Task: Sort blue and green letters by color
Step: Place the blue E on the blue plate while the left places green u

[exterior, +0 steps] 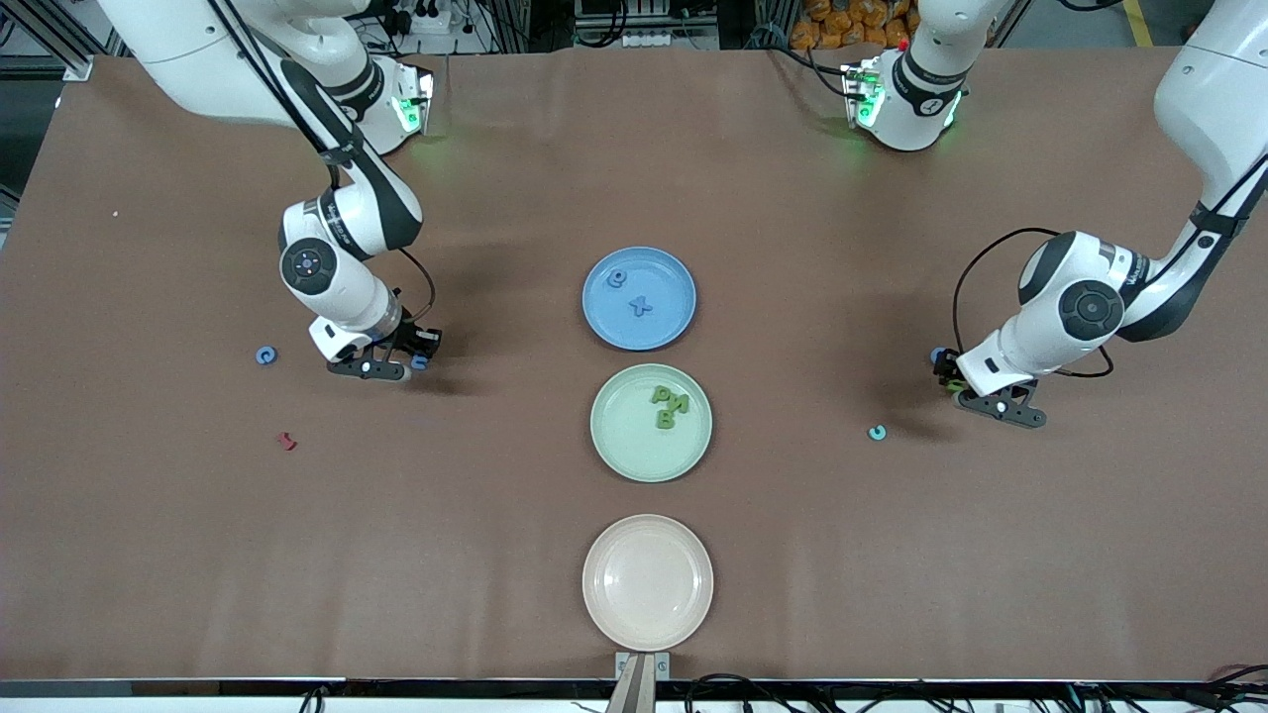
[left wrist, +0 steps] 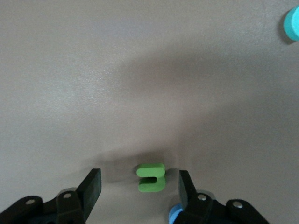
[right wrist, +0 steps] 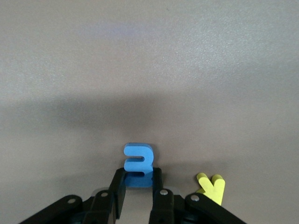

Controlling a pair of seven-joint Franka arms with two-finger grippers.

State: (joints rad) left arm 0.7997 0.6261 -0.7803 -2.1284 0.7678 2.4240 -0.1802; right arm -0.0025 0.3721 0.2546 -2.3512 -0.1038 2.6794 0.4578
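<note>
We find the right gripper [right wrist: 138,186] jaws clenched on a blue letter [right wrist: 138,164]; the left gripper [left wrist: 140,186] jaws released, straddling a green letter [left wrist: 151,177] on the table [exterior: 892,555].

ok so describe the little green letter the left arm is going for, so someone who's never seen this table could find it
Start at the left arm's end of the table, where the left gripper sits low over the brown cloth. The green letter lies flat between its open fingers, untouched. A blue piece is beside one finger and a teal one lies nearer the front camera; it is the only bright green piece there.
</note>
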